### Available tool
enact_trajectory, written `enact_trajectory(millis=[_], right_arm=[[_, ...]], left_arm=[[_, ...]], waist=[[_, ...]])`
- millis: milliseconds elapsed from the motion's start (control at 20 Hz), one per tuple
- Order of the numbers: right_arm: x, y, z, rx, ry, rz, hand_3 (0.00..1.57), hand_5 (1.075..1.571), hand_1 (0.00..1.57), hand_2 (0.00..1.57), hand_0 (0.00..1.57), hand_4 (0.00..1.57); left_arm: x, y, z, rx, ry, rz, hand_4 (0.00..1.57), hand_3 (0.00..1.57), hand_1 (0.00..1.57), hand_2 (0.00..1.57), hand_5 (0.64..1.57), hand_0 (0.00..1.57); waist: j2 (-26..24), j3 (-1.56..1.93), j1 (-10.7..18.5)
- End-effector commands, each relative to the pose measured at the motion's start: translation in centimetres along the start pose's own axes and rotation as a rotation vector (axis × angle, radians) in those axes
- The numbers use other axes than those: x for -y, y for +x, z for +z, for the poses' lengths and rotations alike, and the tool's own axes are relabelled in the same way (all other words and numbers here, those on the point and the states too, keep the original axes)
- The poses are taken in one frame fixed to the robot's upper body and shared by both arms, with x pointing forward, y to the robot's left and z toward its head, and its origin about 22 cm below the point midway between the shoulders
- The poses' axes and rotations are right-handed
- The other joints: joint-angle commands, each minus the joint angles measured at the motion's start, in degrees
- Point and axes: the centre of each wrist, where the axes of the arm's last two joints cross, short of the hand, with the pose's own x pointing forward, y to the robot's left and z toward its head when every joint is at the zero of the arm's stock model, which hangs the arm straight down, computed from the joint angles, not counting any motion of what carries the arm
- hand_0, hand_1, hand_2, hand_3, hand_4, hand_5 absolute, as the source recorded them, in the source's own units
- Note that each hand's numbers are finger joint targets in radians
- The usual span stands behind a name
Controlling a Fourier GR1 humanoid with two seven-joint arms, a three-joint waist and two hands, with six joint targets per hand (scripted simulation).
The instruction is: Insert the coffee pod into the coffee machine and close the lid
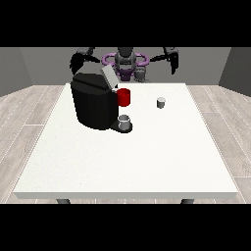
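Note:
A black coffee machine (93,104) stands on the left part of the white table (127,157), its grey lid (109,76) tilted up and open. A small grey coffee pod (161,102) sits on the table to the machine's right, apart from it. A grey cup (125,121) rests on the machine's drip base. The hand at the view's left (77,60) hangs raised above and behind the machine. The hand at the view's right (172,61) is raised behind the table's far edge, well away from the pod. Neither hand holds anything.
A red pod holder juts from the machine's right side, between it and the pod. The robot's torso (126,62) is at the far table edge. Wooden floor surrounds the table.

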Motion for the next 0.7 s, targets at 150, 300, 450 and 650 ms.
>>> enact_trajectory(millis=[150,300,450,650], right_arm=[[-0.8,3.5,-2.9,0.064,0.059,-0.044,0.0,1.571,0.0,0.0,0.0,0.19],[-3.3,1.7,-1.9,0.086,0.051,-0.022,0.0,1.571,0.0,0.0,0.0,0.12],[-2.5,1.0,-2.8,0.083,0.061,-0.041,0.0,1.571,0.0,0.0,0.0,0.28],[-4.0,2.5,-2.4,0.109,0.132,-0.014,0.0,1.571,0.0,0.0,0.0,0.33]], left_arm=[[-3.3,2.5,-5.0,-0.088,0.023,-0.075,0.0,0.0,0.0,0.0,1.571,0.0],[-5.4,2.2,-6.3,-0.101,0.006,-0.071,0.0,0.0,0.0,0.0,1.571,0.0],[-4.2,0.7,-6.4,-0.111,-0.016,-0.139,0.0,0.0,0.0,0.0,1.571,0.0],[-6.5,-0.3,-8.1,-0.162,0.079,-0.113,0.0,0.0,0.0,0.0,1.571,0.0]], waist=[[4.7,0.01,-4.1],[7.0,0.0,-4.1],[8.7,0.01,-3.6],[11.1,-0.02,-7.4]])
